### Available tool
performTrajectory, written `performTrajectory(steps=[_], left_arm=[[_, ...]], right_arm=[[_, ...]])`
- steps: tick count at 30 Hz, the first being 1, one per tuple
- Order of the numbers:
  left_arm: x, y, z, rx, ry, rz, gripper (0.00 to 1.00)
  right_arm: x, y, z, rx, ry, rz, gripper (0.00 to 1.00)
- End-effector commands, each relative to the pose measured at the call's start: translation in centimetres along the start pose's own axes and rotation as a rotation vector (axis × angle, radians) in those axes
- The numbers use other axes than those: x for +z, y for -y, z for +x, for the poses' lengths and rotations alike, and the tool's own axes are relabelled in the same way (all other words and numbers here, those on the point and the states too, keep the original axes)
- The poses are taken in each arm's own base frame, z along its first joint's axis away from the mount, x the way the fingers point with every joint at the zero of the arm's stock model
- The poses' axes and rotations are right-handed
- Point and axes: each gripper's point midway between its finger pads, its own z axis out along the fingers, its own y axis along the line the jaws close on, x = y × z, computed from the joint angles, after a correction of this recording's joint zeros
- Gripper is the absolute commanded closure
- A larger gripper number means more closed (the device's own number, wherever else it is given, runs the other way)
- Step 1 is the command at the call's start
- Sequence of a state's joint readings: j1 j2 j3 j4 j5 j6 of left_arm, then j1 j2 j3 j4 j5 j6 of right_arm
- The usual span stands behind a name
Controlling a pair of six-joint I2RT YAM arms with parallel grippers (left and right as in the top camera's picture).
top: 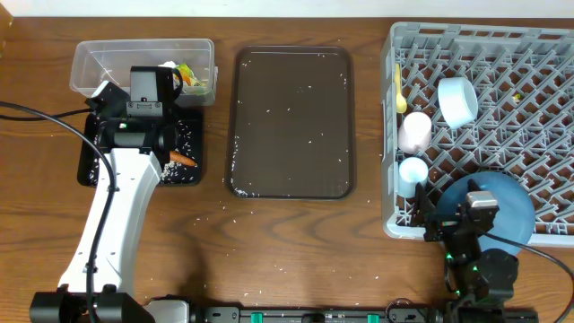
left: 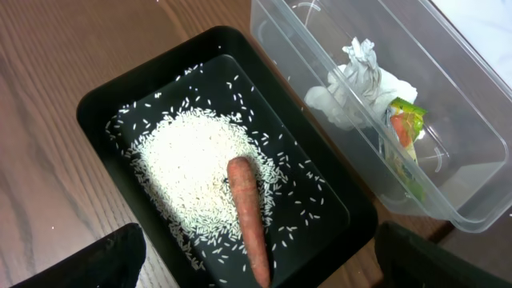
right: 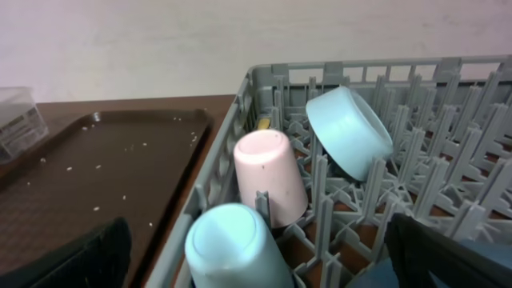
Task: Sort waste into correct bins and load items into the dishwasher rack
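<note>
One carrot [left: 246, 216] (amid rice [left: 188, 176]) lies beneath left end effector [left: 272, 260].

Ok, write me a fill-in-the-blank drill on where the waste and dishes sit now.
1. The carrot lies on the rice in the ____ tray.
2. The tissue and the snack wrapper sit in the ____ tub.
3. In the dishwasher rack, the pink cup stands ____ down.
Missing words: black; clear; upside.
</note>
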State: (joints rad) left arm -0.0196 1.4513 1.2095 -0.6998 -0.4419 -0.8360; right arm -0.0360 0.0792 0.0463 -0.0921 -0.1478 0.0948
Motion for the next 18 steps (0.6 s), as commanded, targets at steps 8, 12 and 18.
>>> performTrajectory(steps=[8,12,18], left_arm=[[-0.36,0.11,-0.84,0.002,0.022,0.0,0.07],[-0.36,0.11,-0.84,0.002,0.022,0.0,0.07],[-0.36,0.11,-0.84,0.002,0.022,0.0,0.07]], right_arm=[[-0.15,0.63,-0.31,-0.008,0.062,0.05,0.01],[-0.16,0.62,-0.31,-0.008,0.062,0.049,0.01],[-0.16,0.63,-0.31,-0.008,0.062,0.05,0.01]])
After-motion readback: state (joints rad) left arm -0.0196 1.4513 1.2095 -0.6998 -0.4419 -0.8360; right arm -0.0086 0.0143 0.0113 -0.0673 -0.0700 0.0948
